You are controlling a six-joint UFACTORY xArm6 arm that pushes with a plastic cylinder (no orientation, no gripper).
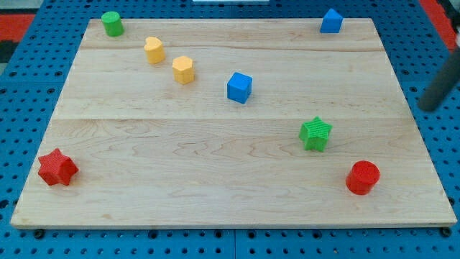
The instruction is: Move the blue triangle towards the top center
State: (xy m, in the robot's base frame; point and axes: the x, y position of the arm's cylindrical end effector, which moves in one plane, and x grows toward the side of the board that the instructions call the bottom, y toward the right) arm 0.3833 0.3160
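The blue triangle (331, 21) sits at the top right corner of the wooden board (215, 158). My tip (429, 107) is the lower end of the dark rod at the view's right edge. It is off the board's right side, below and to the right of the blue triangle, and touches no block.
A blue cube (239, 87) lies near the board's middle. Two yellow blocks (154, 50) (183, 69) and a green cylinder (111, 23) are at the upper left. A green star (315, 133) and a red cylinder (362, 177) are at the lower right. A red star (57, 167) is at the lower left.
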